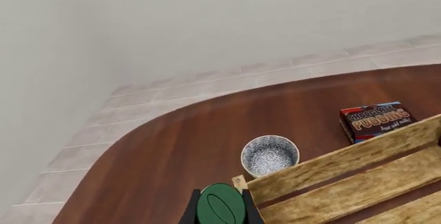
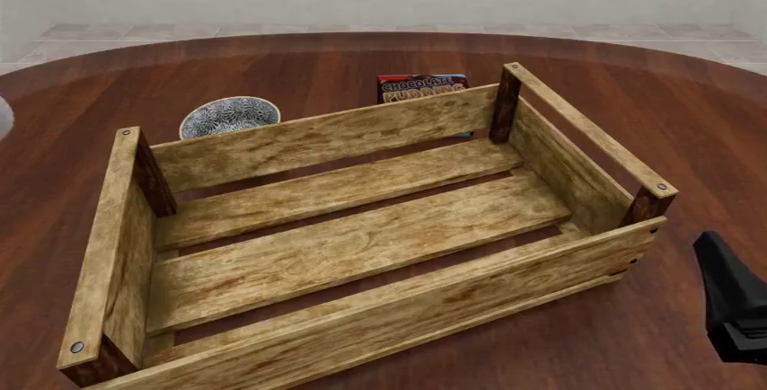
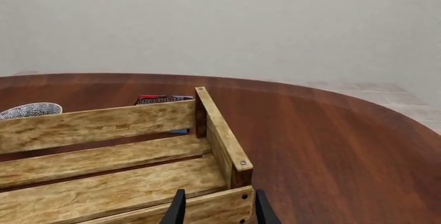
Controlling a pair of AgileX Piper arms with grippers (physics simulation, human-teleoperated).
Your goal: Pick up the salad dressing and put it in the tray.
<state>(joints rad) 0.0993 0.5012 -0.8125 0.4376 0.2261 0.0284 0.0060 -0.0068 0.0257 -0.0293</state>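
Left wrist view: my left fingers (image 1: 196, 209) pinch the salad dressing (image 1: 221, 204) by its green cap, off the tray's (image 2: 359, 129) far-left corner near the bowl (image 1: 269, 155). Right fingers (image 3: 177, 209) spread over the tray's near-right corner.

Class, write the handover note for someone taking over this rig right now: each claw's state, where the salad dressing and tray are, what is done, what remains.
Left claw: shut on the salad dressing; only the dark green cap shows between its fingers, near a corner of the tray. In the front view only a sliver of the bottle is visible, at the left edge.
Right claw: open, holding nothing, at the tray's corner on the right arm's side.
Tray: on the table, nothing seen inside it in the front view.
Done: the bottle appears picked up.
Left: carry it over the tray, lower it inside and release.
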